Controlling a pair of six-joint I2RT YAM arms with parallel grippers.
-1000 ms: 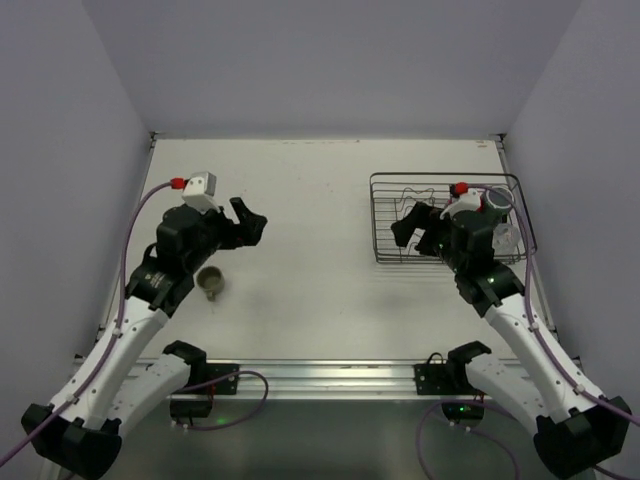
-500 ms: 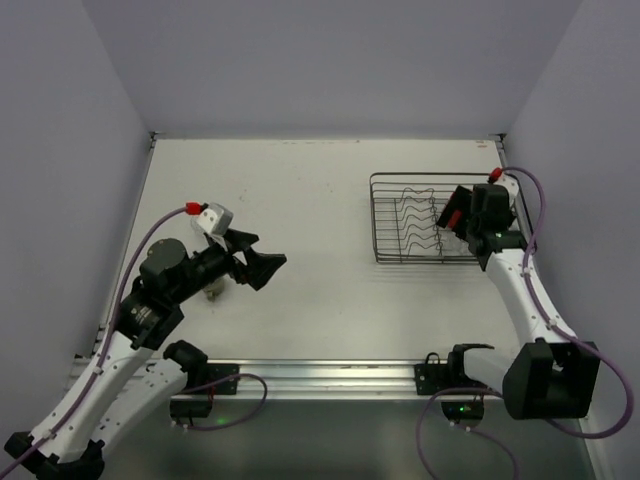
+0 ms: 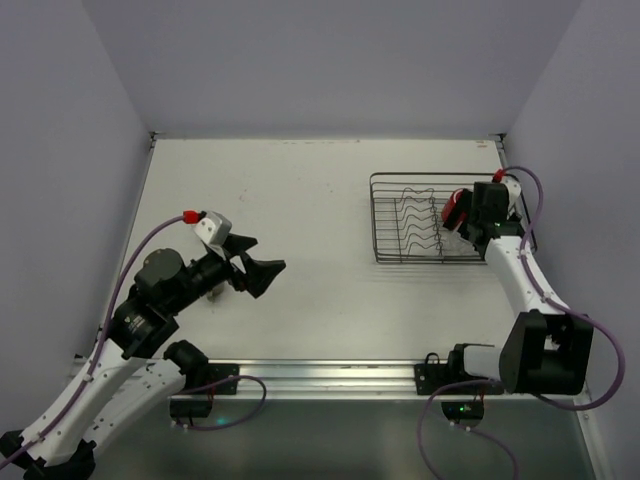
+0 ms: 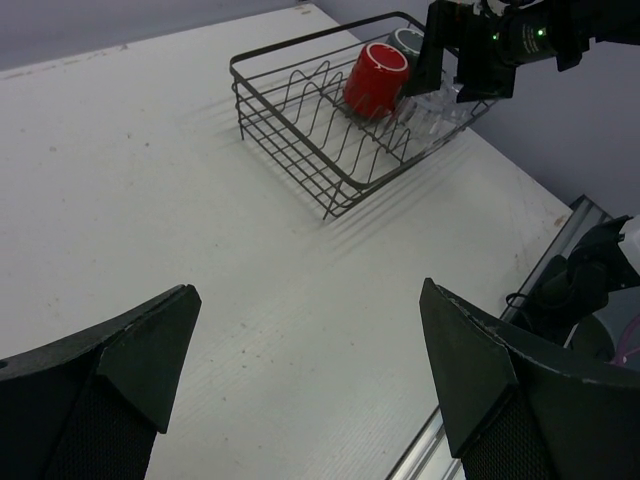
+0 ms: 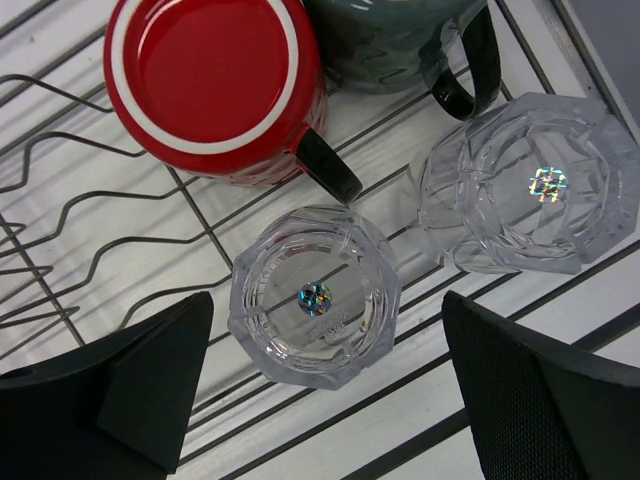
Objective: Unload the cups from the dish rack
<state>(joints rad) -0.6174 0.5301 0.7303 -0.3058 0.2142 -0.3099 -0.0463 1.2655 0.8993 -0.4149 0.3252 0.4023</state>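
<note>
Step in hand: approach for the next pick. The right gripper (image 5: 325,335) hangs over the right end of the dish rack (image 3: 385,258), nothing between its fingers.
Right hand state: jaws spread wide, one finger on each side of the clear tumbler (image 5: 315,295) below; no contact that I can see.
Left hand state: the left gripper (image 4: 308,300) is spread wide too, empty, above the bare table (image 4: 150,180), well to the left of the rack and facing it.
Cups in rack: four, all base-up at the right end. The red cup (image 5: 210,85) sits by the dark grey mug (image 5: 385,40). The clear tumbler and a second clear tumbler (image 5: 530,185) stand on the near side of those two.
Cup outside rack: a sliver of an olive-tan cup (image 3: 214,291) shows under the left arm, well left of the rack. It is mostly hidden.
Next move (judgement): lower straight down and close across the first tumbler's wall. The red cup's black handle lies just beside its rim, so that finger needs a clean gap.
Right wrist view only: both tumblers and the handles are plain here.
Top view only: both arms relative to the rack; tumblers barely readable.
Left wrist view only: the rack's left end holds only wire dividers.
</note>
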